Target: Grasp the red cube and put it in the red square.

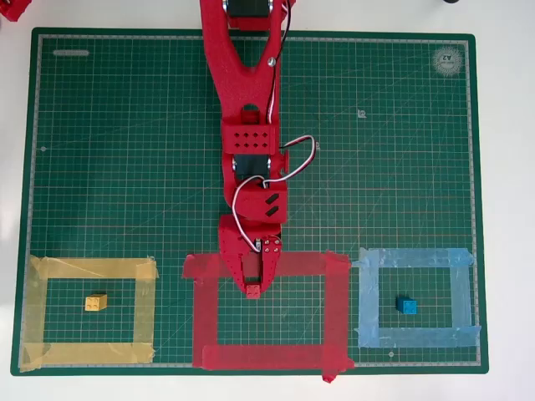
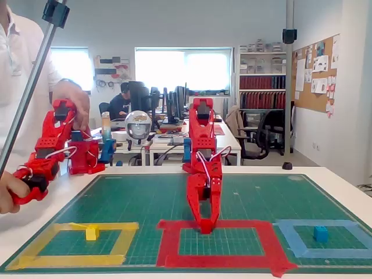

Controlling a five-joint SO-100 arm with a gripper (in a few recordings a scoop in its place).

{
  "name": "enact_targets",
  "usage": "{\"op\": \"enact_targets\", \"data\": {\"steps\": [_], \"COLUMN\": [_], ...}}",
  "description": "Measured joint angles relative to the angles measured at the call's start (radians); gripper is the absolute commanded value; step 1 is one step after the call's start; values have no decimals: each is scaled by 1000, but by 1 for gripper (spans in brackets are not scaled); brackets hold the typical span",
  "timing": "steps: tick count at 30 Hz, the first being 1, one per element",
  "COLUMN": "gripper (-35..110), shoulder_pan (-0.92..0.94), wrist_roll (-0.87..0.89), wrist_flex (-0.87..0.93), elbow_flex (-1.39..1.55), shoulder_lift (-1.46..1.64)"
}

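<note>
Nearby, yellow cube (image 1: 96,302) and blue cube (image 1: 407,306), well aside.

Bright, even daylight from blown-out rear windows (image 2: 183,70); soft shadows, mild blur.

Yellow cube (image 1: 96,302) – blue cube (image 1: 407,306) – green mat (image 1: 125,167)

A white table (image 1: 506,200) carries a green cutting mat (image 1: 125,167) printed with a grid. On the mat lie 3 tape frames in a row (seen from overhead): a yellow frame (image 1: 38,313) at left, the red square (image 1: 336,309) in the middle, a light-blue frame (image 1: 461,292) at right. A yellow cube (image 1: 96,302) sits inside the yellow frame, a blue cube (image 1: 407,306) inside the light-blue one.
</note>
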Motion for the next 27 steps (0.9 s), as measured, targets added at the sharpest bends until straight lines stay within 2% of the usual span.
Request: {"op": "enact_targets", "data": {"steps": [4, 9, 20, 27], "gripper": [1, 1, 2, 22], "shoulder_pan": [0, -11, -20, -20], "wrist_roll": [-2, -5, -2, -8], "wrist_flex": [-115, -164, -178, -137], "elbow_flex": [-2, -8, -51, -74], "shoulder_lift": [-46, -77, -115, -117]}}
